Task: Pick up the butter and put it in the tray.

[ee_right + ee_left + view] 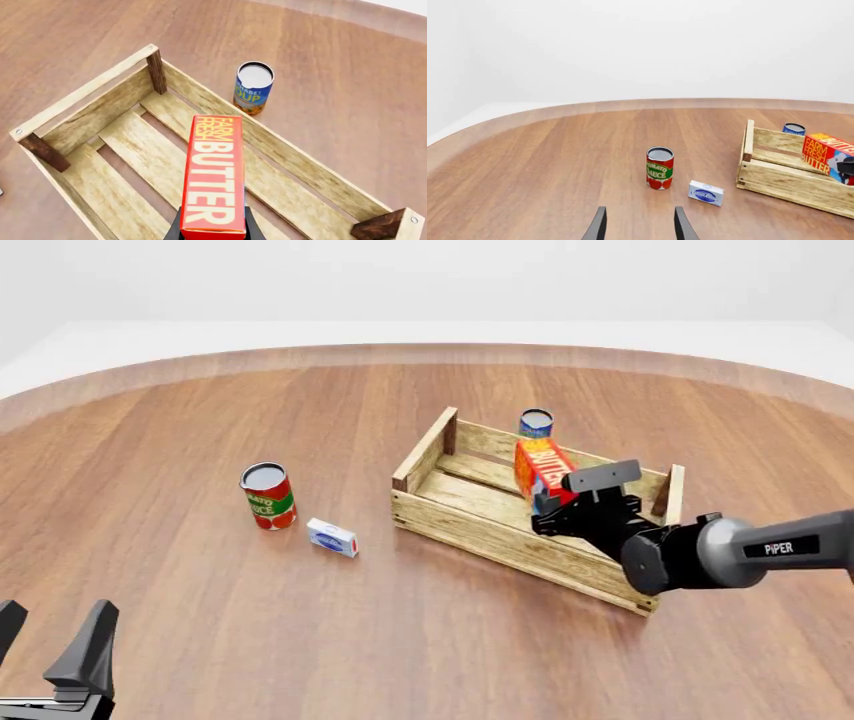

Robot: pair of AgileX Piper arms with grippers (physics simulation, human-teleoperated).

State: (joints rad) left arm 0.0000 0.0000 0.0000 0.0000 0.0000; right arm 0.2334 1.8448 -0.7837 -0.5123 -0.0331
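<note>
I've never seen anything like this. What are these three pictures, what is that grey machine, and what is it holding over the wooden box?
These are simulator renders of two robot arms at a round brown wooden table. The front picture looks down from behind the arms; the other two come from cameras mounted just behind each gripper.

The right gripper is shut on a red rectangular butter carton and holds it inside the pale slatted wooden tray, the big open crate. Whether the carton touches the floor slats I cannot tell. The left gripper is open and holds nothing, near the table's front edge.

Also on the table: a red tomato sauce can and a small white-blue box left of the tray, and a blue soup can just behind it.
</note>
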